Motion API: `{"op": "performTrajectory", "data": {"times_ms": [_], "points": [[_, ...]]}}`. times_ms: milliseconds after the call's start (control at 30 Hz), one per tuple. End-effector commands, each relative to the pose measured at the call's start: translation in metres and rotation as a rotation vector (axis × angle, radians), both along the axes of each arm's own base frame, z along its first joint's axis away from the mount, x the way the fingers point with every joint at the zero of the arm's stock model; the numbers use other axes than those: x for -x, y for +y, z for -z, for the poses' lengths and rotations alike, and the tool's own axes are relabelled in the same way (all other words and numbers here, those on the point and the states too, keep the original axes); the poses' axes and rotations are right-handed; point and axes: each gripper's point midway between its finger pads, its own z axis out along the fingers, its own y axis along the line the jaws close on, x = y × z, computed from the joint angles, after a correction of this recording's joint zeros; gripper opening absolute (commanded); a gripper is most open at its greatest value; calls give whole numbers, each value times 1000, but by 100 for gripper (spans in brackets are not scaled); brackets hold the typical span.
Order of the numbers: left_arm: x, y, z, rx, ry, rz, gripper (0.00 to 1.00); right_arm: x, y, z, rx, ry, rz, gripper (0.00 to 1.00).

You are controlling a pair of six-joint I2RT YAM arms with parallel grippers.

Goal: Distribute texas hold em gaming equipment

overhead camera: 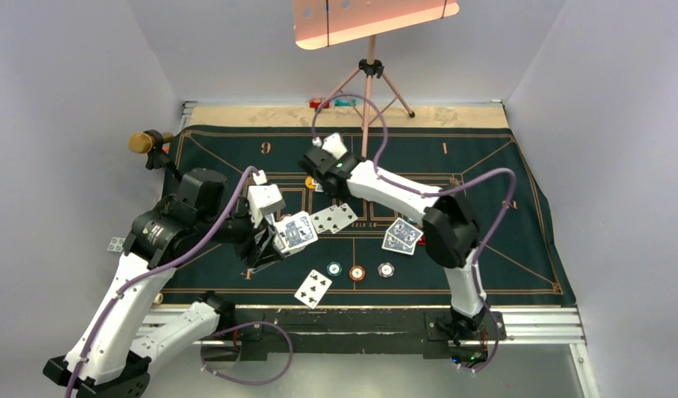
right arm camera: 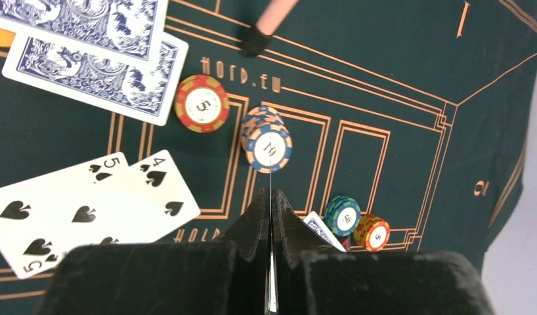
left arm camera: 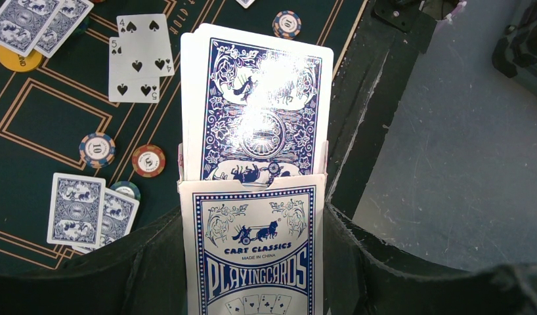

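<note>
- Left arm (overhead camera: pixel 112 319): white links, black joints.
- Right arm (overhead camera: pixel 384 187): same white-and-black build.
- Purple cables (overhead camera: pixel 510 172) along both arms.
- Bases (overhead camera: pixel 457 325): black.

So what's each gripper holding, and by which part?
Left gripper clamps the playing card box by its two long sides, cards poking from its top. Right gripper looks shut on a single card, seen edge-on, near one edge.
</note>
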Motion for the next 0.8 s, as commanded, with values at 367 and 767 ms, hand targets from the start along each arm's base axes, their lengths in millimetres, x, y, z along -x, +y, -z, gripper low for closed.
{"op": "performTrajectory", "data": {"times_ms": [367, 767], "points": [[0, -5, -21, 57, -41, 12, 0, 5, 11, 50, 186, -27, -5, 0], [-1, -3, -23, 53, -43, 3, 0, 22, 35, 92, 168, 46, -51, 0]]}}
